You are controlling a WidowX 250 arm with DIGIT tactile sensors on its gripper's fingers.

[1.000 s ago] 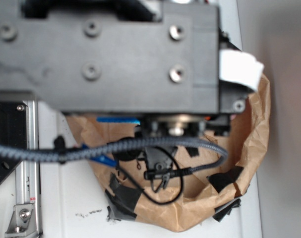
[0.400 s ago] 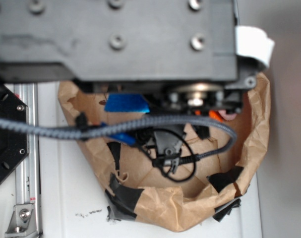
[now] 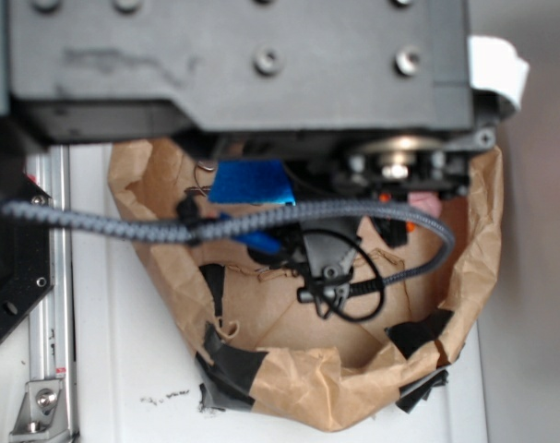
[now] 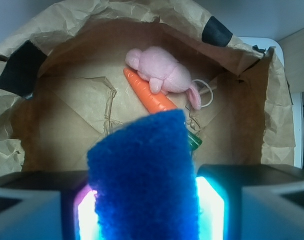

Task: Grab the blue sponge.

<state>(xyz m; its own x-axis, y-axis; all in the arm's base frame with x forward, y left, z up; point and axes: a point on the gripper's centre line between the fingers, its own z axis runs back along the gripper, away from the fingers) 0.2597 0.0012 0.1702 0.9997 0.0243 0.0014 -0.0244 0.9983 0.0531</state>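
Note:
The blue sponge [image 4: 144,175] fills the lower middle of the wrist view, standing up between my two lit fingers [image 4: 210,207]. My gripper [image 4: 144,212] is shut on it and holds it above the floor of the brown paper bin [image 4: 66,100]. In the exterior view the sponge [image 3: 252,183] shows as a blue patch under the dark arm body [image 3: 233,65], inside the paper bin [image 3: 469,258]. The gripper itself is mostly hidden there behind the arm and cable.
An orange toy carrot [image 4: 149,95] and a pink plush rabbit [image 4: 162,75] lie on the bin floor beyond the sponge. The crumpled paper walls, patched with black tape [image 3: 233,369], ring the bin. A metal rail [image 3: 49,305] runs along the left.
The arm body has shifted up and right in the exterior view. More of the blue sponge shows under it now, and it has moved right with the gripper.

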